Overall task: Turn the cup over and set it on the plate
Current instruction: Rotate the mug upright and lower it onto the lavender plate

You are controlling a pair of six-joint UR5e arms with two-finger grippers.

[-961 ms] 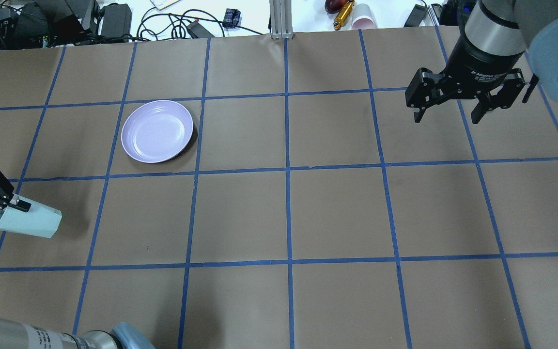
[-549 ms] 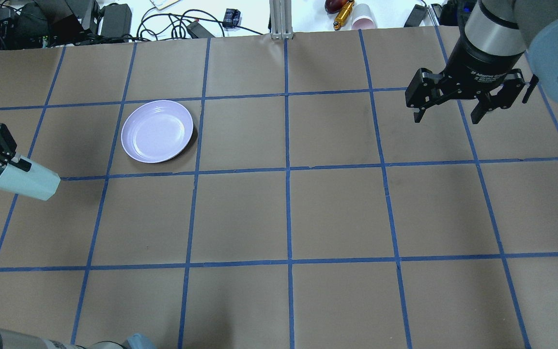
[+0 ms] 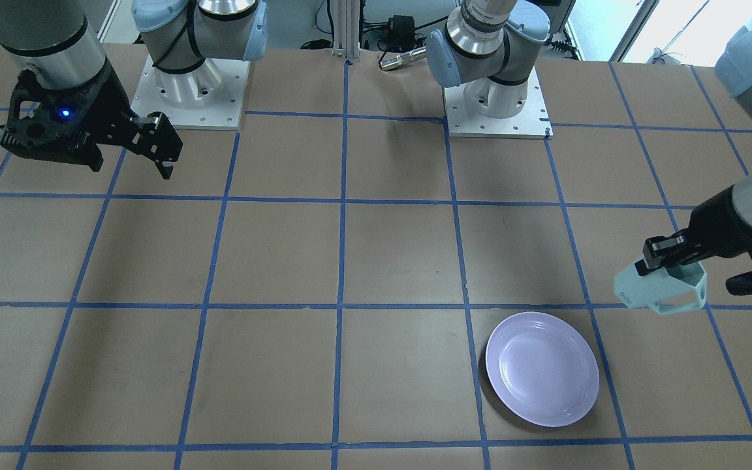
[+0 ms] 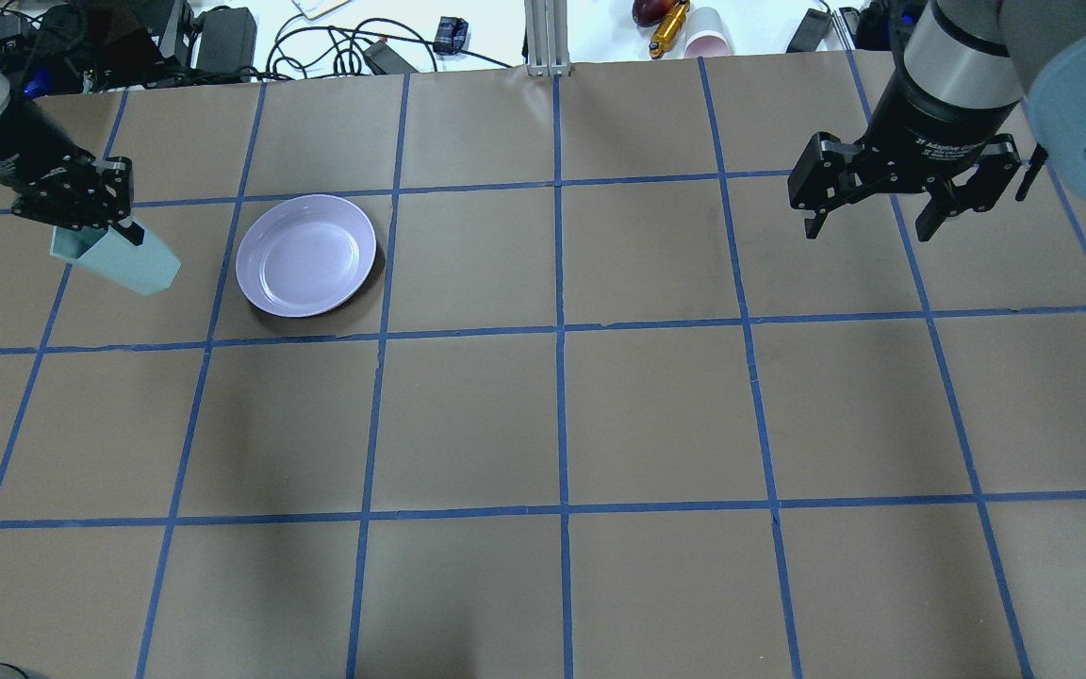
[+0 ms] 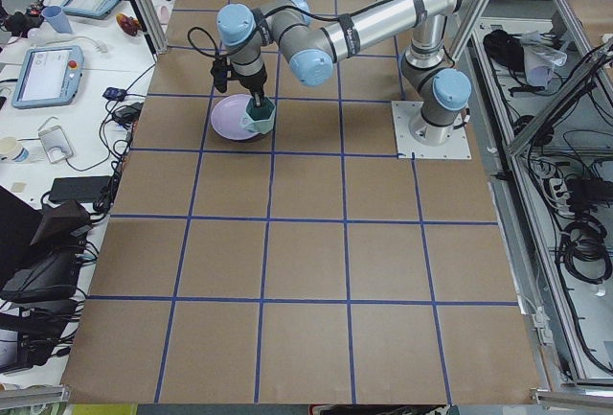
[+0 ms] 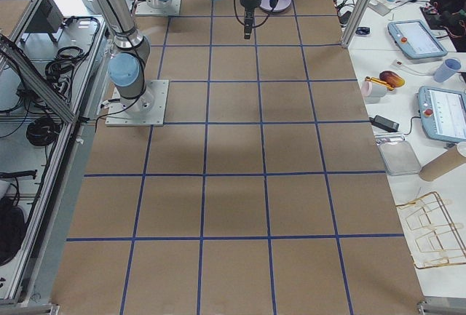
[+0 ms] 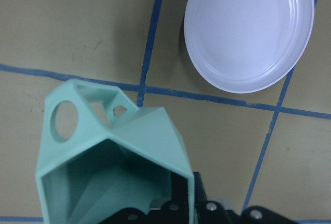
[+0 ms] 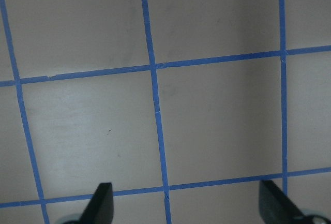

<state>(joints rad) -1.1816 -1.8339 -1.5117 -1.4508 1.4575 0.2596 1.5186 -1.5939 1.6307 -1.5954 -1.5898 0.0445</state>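
The cup [image 4: 123,264] is held aloft just beside the plate [image 4: 305,255], long axis tilted with the base toward it, its rim wall clamped by the left gripper [image 4: 107,236]; the right gripper [image 4: 871,229] is spread wide, empty.

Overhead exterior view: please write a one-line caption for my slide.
The left gripper holds the mint-green faceted cup by its rim, beside the lavender plate; the open right gripper hangs far away.

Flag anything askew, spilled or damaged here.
Nothing is spilled or damaged. The only thing askew is the cup, held tilted by the left gripper beside the plate, not on it; that fits a carry. The plate is bare, and the right gripper hangs open, holding nothing.
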